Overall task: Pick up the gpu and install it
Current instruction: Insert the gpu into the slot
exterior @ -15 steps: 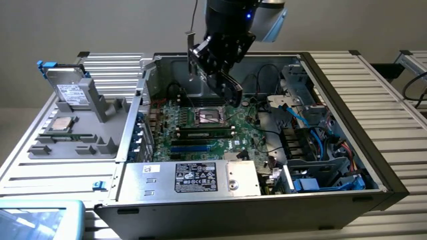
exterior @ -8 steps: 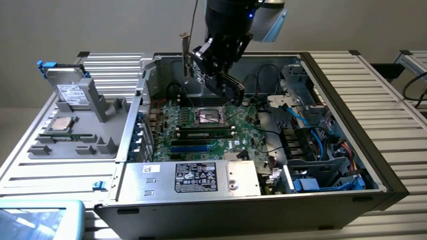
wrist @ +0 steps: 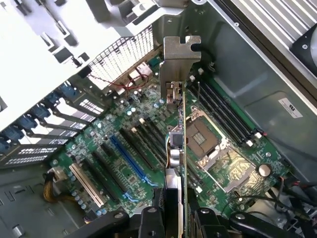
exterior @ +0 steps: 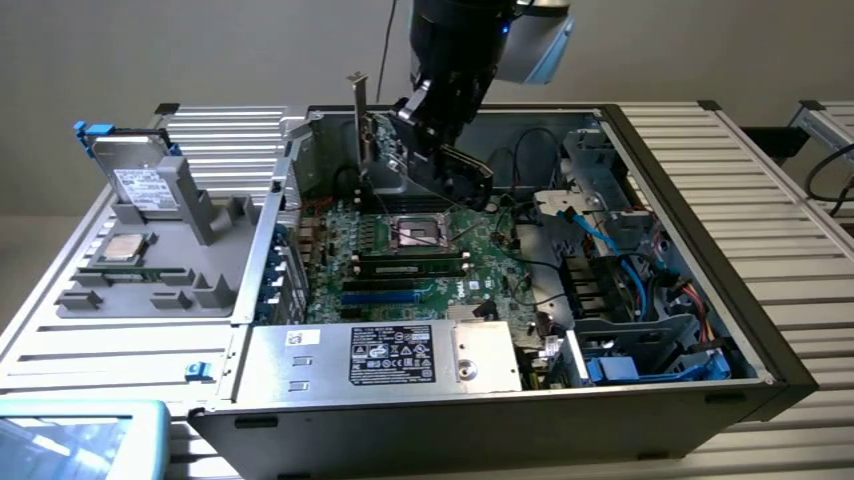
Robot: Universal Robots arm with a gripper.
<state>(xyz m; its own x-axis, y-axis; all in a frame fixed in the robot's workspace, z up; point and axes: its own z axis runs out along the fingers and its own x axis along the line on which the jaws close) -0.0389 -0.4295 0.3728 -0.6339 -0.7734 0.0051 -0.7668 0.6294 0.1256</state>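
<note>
The gripper (exterior: pixel 422 114) has its fingers (wrist: pixel 148 223) closed on the gpu (exterior: pixel 454 170), one pad on each face. The card hangs in the air over the open case (exterior: pixel 747 330), touching nothing. In the exterior view it sits at about twelve o'clock from the socket (exterior: pixel 416 234), tilted, with its bracket (exterior: pixel 359 108) rising at the eleven o'clock end. The grip is at the end away from the bracket. That likely leaves the bracket end and the lower edge free to meet the motherboard (exterior: pixel 400 275) without the fingers fouling it. The wrist view looks along the card edge-on, with the bracket (wrist: pixel 181 59) at the far end, towards the vented rear wall. The blue slot (wrist: pixel 130 158) lies well to one side of the card's line, so the gpu is not over it. Room looks fair. The board around the socket is low and open, and the slots lie at about seven o'clock from it. The power supply (exterior: pixel 387 355) closes off six o'clock, and loose cables (exterior: pixel 601 230) crowd three o'clock. The parts tray (exterior: pixel 160 250) stands outside the case wall at nine o'clock.
</note>
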